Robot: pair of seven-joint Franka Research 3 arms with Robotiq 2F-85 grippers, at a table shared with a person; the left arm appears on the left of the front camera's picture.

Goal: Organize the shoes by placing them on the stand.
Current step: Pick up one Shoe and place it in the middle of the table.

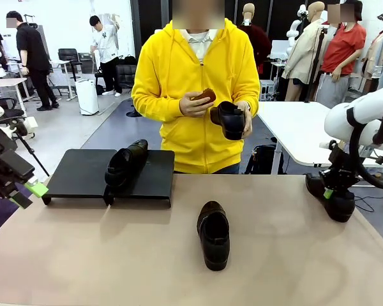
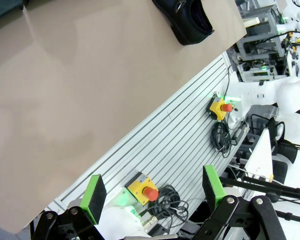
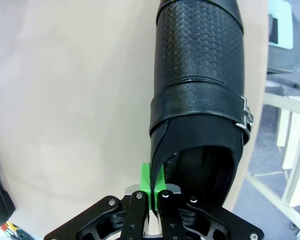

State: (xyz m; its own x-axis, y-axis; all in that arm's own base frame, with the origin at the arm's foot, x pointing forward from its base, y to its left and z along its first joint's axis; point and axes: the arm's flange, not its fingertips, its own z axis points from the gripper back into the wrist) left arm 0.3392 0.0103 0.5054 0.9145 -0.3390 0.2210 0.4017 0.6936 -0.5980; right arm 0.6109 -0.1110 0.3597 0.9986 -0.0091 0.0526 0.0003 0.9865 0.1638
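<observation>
One black loafer (image 1: 125, 164) lies on the matte-black stand (image 1: 83, 173) at the table's far left. A second loafer (image 1: 214, 234) rests on the table's middle, its heel end (image 2: 190, 22) visible in the left wrist view. A third loafer (image 1: 332, 197) (image 3: 200, 90) sits at the table's right edge; my right gripper (image 1: 329, 192) (image 3: 152, 187) is shut on its side wall. The person holds the fourth loafer (image 1: 230, 119) in one hand. My left gripper (image 1: 29, 194) (image 2: 155, 192) hangs open past the table's left edge.
The person in a yellow hoodie (image 1: 195, 76) stands at the far side behind the stand, holding a small brown object (image 1: 206, 95). Below the table edge lie an aluminium rail surface (image 2: 180, 145), two yellow emergency-stop boxes (image 2: 142, 187) and cables.
</observation>
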